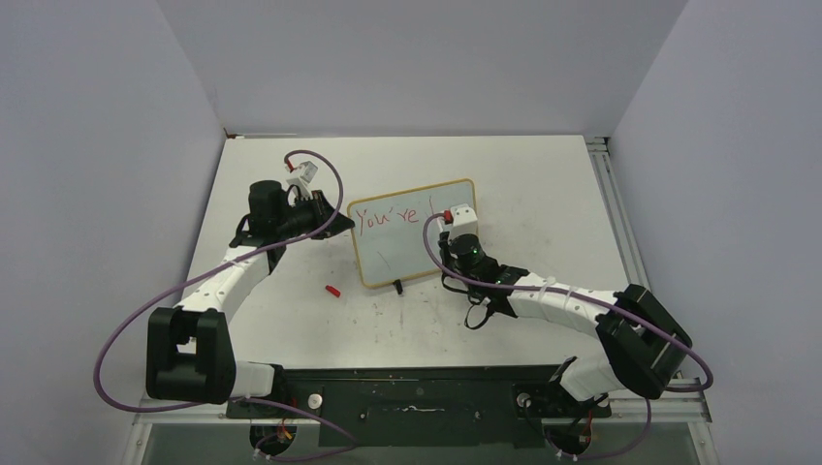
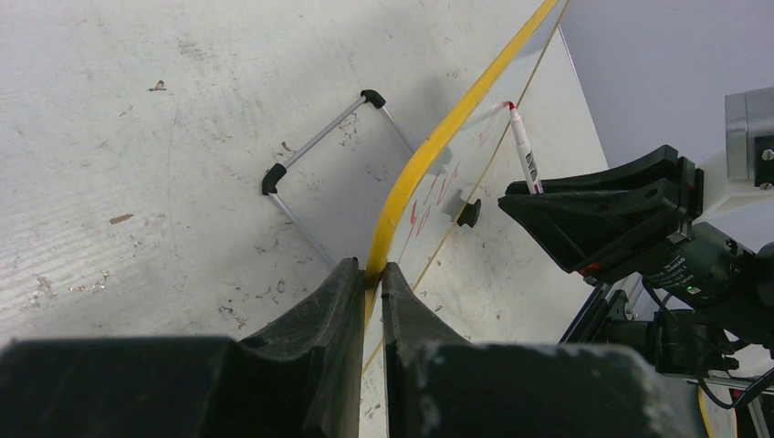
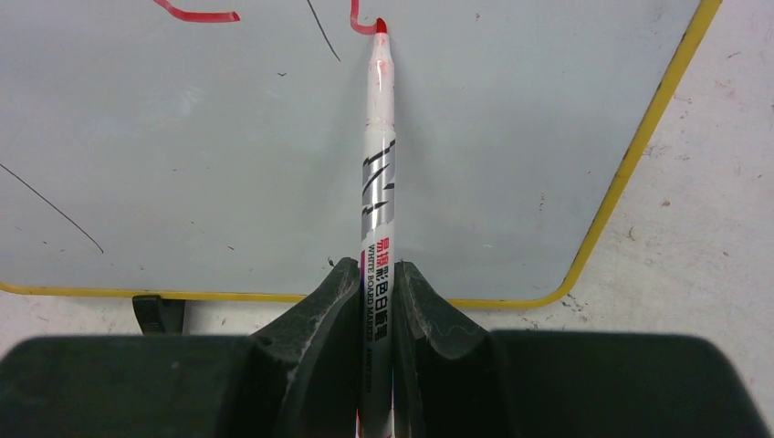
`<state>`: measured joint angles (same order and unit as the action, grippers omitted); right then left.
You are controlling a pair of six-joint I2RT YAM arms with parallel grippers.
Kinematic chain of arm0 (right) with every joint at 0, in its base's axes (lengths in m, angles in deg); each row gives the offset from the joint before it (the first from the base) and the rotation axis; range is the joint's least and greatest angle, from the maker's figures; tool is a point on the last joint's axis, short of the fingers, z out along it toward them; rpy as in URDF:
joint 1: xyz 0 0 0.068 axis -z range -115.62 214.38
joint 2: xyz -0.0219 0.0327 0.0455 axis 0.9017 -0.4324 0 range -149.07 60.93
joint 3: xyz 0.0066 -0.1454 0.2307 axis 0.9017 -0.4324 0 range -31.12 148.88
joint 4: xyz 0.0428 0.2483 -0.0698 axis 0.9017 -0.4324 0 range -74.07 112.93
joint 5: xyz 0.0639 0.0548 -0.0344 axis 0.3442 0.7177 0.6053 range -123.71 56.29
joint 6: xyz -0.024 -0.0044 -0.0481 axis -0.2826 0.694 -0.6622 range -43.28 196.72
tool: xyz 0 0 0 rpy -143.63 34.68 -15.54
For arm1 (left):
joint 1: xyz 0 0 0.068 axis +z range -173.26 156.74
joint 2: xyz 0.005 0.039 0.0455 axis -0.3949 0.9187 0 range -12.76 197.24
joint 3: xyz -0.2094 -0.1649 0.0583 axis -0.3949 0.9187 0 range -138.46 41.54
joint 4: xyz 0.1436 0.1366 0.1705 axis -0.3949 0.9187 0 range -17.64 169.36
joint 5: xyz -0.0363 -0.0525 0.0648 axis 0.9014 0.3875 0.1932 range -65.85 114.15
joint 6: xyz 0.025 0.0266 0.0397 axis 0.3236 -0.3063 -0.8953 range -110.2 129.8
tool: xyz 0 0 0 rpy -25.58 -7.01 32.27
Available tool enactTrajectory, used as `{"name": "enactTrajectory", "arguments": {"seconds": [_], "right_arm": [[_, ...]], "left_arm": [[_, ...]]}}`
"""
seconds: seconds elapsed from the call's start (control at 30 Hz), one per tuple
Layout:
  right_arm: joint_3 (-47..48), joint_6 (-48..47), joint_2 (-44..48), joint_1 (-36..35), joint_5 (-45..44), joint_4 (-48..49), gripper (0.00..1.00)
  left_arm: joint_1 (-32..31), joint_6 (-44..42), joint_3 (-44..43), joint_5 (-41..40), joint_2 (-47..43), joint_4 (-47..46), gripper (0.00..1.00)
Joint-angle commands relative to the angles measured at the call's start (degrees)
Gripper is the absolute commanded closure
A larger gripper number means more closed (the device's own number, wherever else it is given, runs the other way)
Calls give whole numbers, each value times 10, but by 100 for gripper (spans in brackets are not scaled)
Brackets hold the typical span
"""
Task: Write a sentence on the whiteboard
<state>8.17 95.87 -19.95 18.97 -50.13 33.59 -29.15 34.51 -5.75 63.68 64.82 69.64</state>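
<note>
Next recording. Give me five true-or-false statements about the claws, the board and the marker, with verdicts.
1. The left claw clamps the edge of the yellow-framed white whiteboard. True.
2. The right claw is empty. False: it is shut on the white red-tipped marker.
3. The marker's tip meets the board at a red stroke. True.
4. The small red cap is on the marker. False: it lies on the white table, left of the board.
5. The board is blank. False: red handwriting reads "You're".
</note>
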Motion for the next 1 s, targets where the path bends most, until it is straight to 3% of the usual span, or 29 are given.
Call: {"name": "enactTrajectory", "arguments": {"seconds": [0.0,0.97], "right_arm": [[38,-17,22,4,-24,-3,95],[62,-37,-8,17,10,1,95]], "left_arm": [[4,-12,-9,7,-29,-23,100],[4,-17,-10,8,-28,-20,100]]}}
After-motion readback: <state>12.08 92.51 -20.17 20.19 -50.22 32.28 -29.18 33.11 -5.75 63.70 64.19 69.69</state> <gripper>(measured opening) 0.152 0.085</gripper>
